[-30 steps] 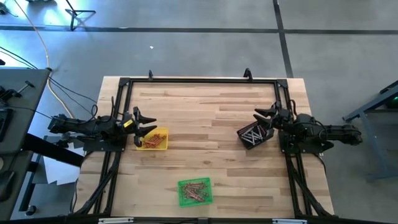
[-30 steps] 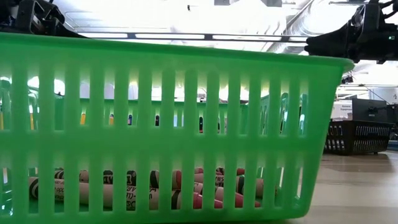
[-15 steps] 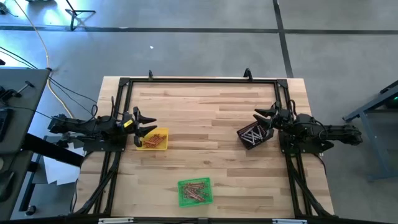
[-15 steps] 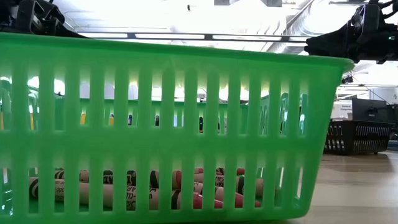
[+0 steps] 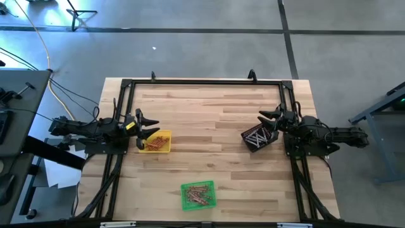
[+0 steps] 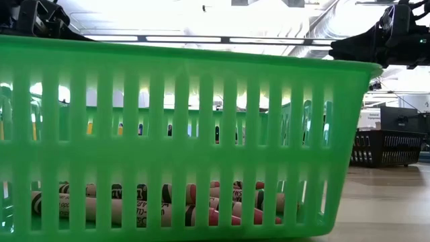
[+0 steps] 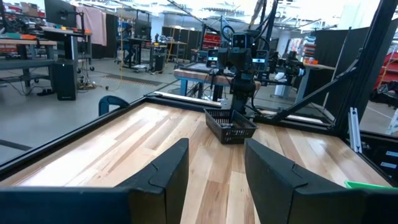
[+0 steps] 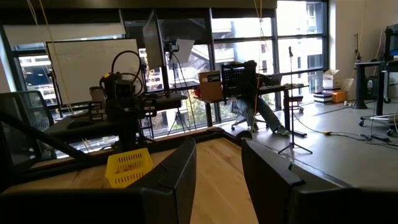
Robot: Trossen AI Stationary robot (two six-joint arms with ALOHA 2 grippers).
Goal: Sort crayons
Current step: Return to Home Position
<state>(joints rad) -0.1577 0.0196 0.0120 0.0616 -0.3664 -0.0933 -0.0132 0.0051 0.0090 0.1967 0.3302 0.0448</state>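
Both arms sit at the sides of the table (image 5: 215,114). The left gripper (image 5: 150,125) hangs at the left edge, fingers partly open and empty, just beside the yellow tray (image 5: 169,142) holding orange crayons (image 5: 154,146). The right gripper (image 5: 265,120) is at the right edge, also partly open and empty, beside the black tray (image 5: 245,135) of pale crayons (image 5: 258,137). Brownish crayons (image 5: 199,193) lie in the green tray (image 5: 184,197) near the edge by the low camera.

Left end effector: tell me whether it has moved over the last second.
No. In the high view the left end effector hangs open at the yellow tray's left edge, exactly where it was a second ago.
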